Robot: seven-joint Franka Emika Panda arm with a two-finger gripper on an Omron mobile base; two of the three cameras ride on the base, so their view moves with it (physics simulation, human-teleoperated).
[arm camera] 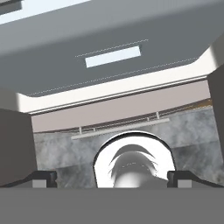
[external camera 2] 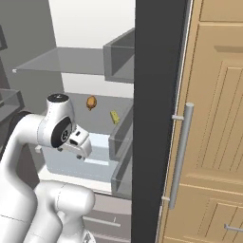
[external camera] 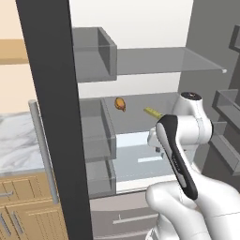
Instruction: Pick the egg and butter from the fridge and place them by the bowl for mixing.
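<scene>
The fridge (external camera: 140, 61) stood open. The butter (external camera: 153, 112) lay on a middle shelf (external camera: 140, 105), near an orange-brown lump (external camera: 120, 103). The end effector (arm camera: 111, 179) was spread wide, empty, its fingertips (arm camera: 43, 178) well apart.

Inside the fridge (external camera: 140, 28), translucent glassy shelves (external camera: 164, 60) meet matt grey bins; wood-grain cabinet doors (external camera 2: 213, 118) at 3 o'clock carry a brushed-metal handle (external camera 2: 180, 152).
</scene>
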